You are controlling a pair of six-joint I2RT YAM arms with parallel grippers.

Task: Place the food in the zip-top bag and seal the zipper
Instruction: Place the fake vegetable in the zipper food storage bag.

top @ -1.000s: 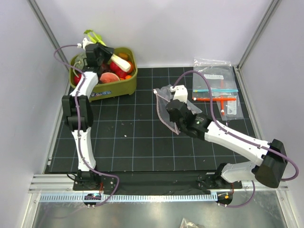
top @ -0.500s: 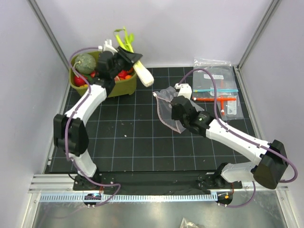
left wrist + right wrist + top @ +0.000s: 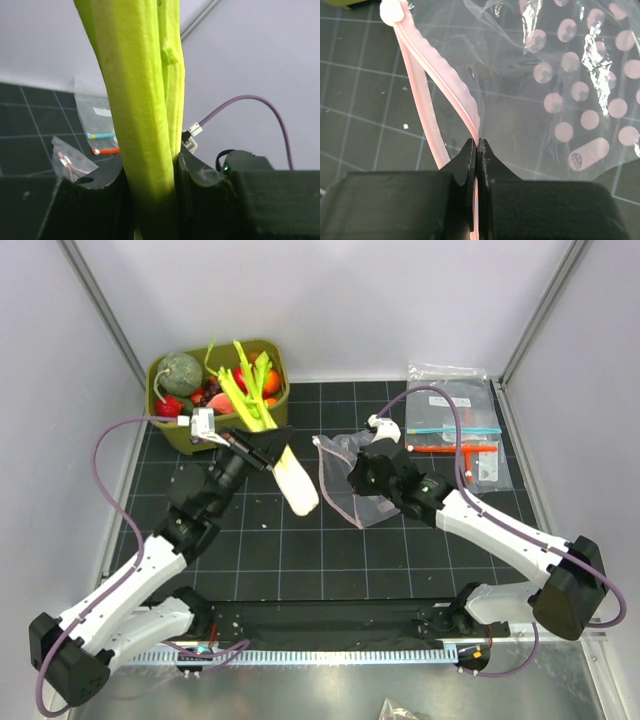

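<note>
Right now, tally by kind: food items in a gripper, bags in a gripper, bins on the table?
Food items in a gripper: 1, the leek, clamped by the left gripper
Bags in a gripper: 1, the zip-top bag, pinched at its zipper by the right gripper
Bins on the table: 1, the olive-green bin
Total: 3

two white arms [image 3: 500, 535] with black joints [image 3: 565, 602], looping purple cables [image 3: 432, 390].
</note>
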